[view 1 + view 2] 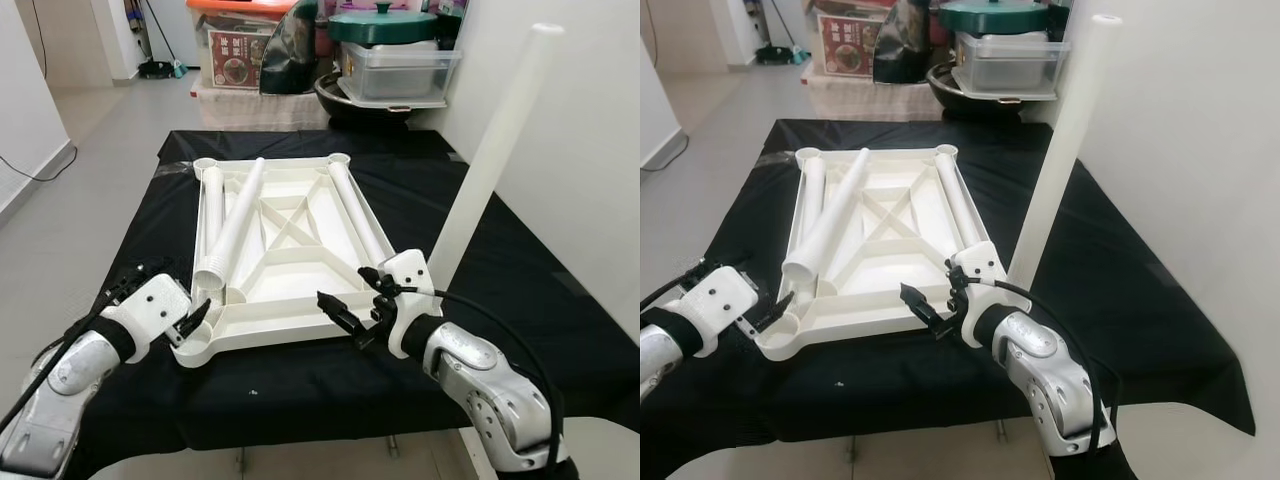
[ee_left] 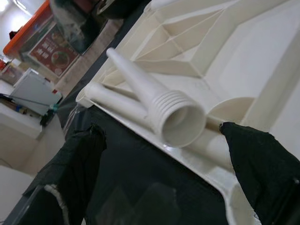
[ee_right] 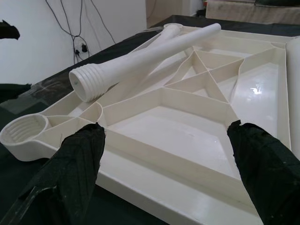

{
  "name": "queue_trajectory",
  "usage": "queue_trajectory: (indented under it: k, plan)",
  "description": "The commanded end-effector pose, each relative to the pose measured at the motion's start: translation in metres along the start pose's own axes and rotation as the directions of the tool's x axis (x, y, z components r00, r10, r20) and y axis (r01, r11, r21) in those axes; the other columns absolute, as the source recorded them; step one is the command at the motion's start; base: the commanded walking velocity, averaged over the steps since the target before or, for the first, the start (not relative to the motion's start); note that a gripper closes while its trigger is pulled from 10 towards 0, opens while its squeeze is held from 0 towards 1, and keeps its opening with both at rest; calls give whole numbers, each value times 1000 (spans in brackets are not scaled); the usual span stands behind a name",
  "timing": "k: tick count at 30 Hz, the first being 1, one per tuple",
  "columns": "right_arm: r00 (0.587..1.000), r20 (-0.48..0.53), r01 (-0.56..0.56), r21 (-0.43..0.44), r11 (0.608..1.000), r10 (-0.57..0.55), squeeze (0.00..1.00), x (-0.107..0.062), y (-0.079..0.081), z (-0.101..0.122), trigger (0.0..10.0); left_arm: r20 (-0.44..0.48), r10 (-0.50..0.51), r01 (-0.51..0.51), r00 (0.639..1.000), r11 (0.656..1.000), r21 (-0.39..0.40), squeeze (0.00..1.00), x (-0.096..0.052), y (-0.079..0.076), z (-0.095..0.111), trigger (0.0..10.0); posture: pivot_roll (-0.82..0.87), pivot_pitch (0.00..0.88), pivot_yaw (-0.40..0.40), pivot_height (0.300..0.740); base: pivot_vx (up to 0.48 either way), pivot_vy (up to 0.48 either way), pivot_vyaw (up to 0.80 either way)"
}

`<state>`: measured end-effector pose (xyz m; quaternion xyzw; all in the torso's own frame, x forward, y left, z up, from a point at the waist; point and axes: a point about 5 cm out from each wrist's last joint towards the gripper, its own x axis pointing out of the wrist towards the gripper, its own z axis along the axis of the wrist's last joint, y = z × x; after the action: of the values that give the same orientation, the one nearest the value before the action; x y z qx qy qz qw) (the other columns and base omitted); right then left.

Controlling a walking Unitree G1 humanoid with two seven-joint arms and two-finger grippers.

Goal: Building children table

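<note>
At the lower left of the head view the left gripper (image 1: 196,318) hovers above the near-left corner socket of the upturned white tabletop (image 1: 300,215), its fingers (image 2: 77,159) spread apart and holding nothing; a nudge there could slide the tabletop across the black cloth on the table (image 1: 560,310), since nothing pins it; just above, a loose leg (image 1: 232,225) lies slantwise across the ribs with its threaded end stopping short of that socket, and I'd judge it ready to roll if bumped; two more legs lie along the left and right inner walls; lower centre, the right gripper (image 1: 345,315) hovers at the near edge, fingers (image 3: 75,154) released and wide; to the right, one leg (image 1: 490,160) already stands upright in the near-right corner, and the right arm passing close could knock it askew; its base is hidden behind the wrist, so how well it is seated cannot be told; the clutter of boxes and pots at the upper frame is hard to make out.
</note>
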<state>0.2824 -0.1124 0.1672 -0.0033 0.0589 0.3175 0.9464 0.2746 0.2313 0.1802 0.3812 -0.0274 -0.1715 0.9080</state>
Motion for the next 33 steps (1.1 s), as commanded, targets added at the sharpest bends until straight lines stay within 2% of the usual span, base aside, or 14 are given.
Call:
queue_trajectory:
  k: [1, 5, 8, 12, 15, 26, 33]
  plan:
    - [1000, 3, 4, 16, 1000, -4, 0, 1, -2, 0, 10000, -17, -20, 21, 1000, 1000, 22, 0, 2, 1, -5, 10000, 70, 0, -67, 740, 0, 0, 0]
    - [1000, 5, 8, 44, 999, -9, 0, 1, -2, -2, 10000, -32, -44, 45, 999, 999, 27, 0, 11, 4, -10, 10000, 57, 0, -58, 740, 0, 0, 0]
    - [1000, 14, 9, 61, 998, -10, 0, 3, 0, -1, 10000, -50, -75, 77, 996, 996, 37, 0, 27, 5, -16, 10000, 44, 0, -50, 740, 0, 0, 0]
    - [1000, 15, 10, 64, 998, -11, 0, 4, 0, -1, 10000, -52, -83, 85, 995, 996, 39, 0, 30, 5, -17, 10000, 39, 0, -48, 740, 0, 0, 0]
    - [1000, 20, 17, 71, 997, -19, 0, 5, -1, -1, 10000, -64, -92, 94, 994, 995, 42, 0, 41, 4, -25, 10000, 20, 0, -38, 740, 0, 0, 0]
    - [999, 22, 30, 105, 994, -32, 0, 5, -2, -4, 10000, -113, -89, 98, 990, 992, 80, 0, 54, 13, -40, 10000, 5, 0, -22, 740, 0, 0, 0]
    - [999, 24, 39, 109, 993, -42, 0, 5, -3, -4, 10000, -132, -37, 50, 991, 994, 98, 0, 59, 22, -45, 10000, 1, 0, -16, 740, 0, 0, 0]
